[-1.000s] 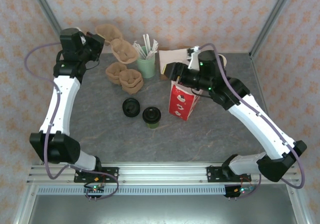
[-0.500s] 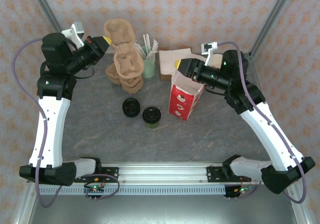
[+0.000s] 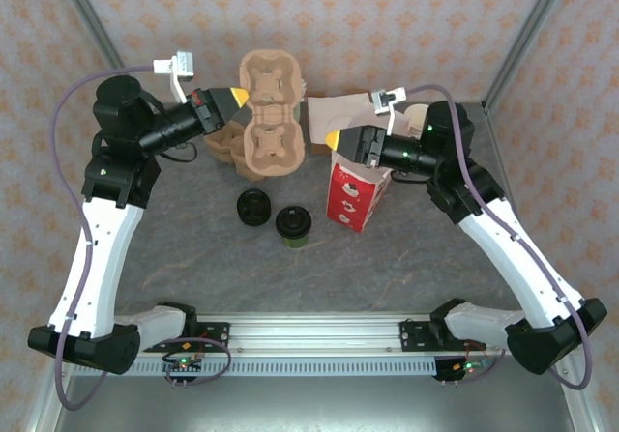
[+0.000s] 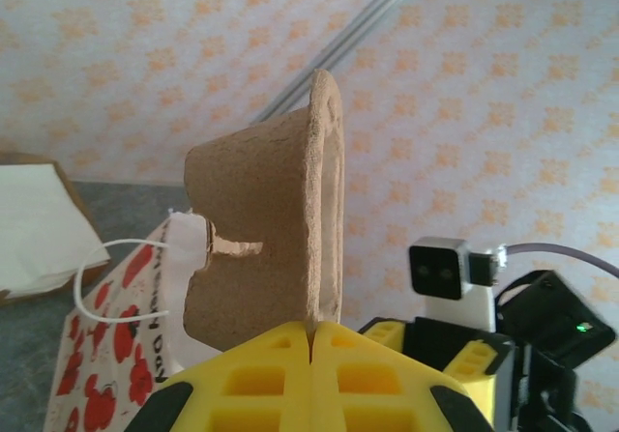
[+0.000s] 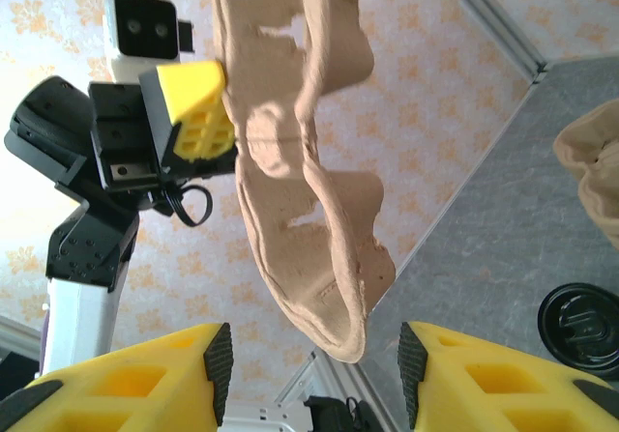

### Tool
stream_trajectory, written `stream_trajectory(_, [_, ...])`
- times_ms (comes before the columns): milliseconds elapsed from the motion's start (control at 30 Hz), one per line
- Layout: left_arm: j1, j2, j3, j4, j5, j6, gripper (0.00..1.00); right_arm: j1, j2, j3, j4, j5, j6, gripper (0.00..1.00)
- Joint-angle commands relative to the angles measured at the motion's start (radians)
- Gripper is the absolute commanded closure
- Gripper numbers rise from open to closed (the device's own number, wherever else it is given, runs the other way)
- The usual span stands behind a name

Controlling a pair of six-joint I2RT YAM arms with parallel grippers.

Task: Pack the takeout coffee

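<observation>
Left claw (image 3: 242, 97): clamped on the rim of a brown moulded-pulp cup carrier (image 3: 269, 115), held aloft.
Right claw (image 3: 331, 139): 2 jaws apart, empty, short of the carrier's opposite edge.
Takeout coffee (image 3: 293, 225), dark-green paper cup, black lid: upright on grey table (image 3: 193, 248), near red paper bag (image 3: 354, 198).

Raised carrier (image 3: 271, 132) is between left gripper (image 3: 242, 96) and right gripper (image 3: 331, 139), screening the rear. Beside coffee (image 3: 293, 224): lid (image 3: 253, 207) just left, bag (image 3: 356, 192) just right. Front table (image 3: 387, 258) bare; way open from front and above.

White arm links (image 3: 102, 248), black joints (image 3: 121, 113), lilac cables (image 3: 116, 69), yellow claw fingers (image 3: 237, 96)
</observation>
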Motion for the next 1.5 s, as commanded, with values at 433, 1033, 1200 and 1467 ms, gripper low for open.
stream_trajectory(433, [-0.110,0.042,-0.011,0.213,0.021,-0.094,1.00,0.048,-0.087,-0.111,0.201,-0.070,-0.090,0.50])
stream_trajectory(1033, [-0.140,0.049,0.006,0.229,0.040,-0.098,1.00,0.051,-0.120,-0.127,0.166,-0.026,-0.128,0.51])
stream_trajectory(1200, [-0.155,0.054,0.014,0.227,0.042,-0.098,1.00,0.054,-0.116,-0.119,0.150,-0.017,-0.139,0.51])
stream_trajectory(1467, [-0.165,0.049,0.021,0.202,0.031,-0.078,1.00,0.054,-0.121,-0.119,0.117,0.033,-0.160,0.46])
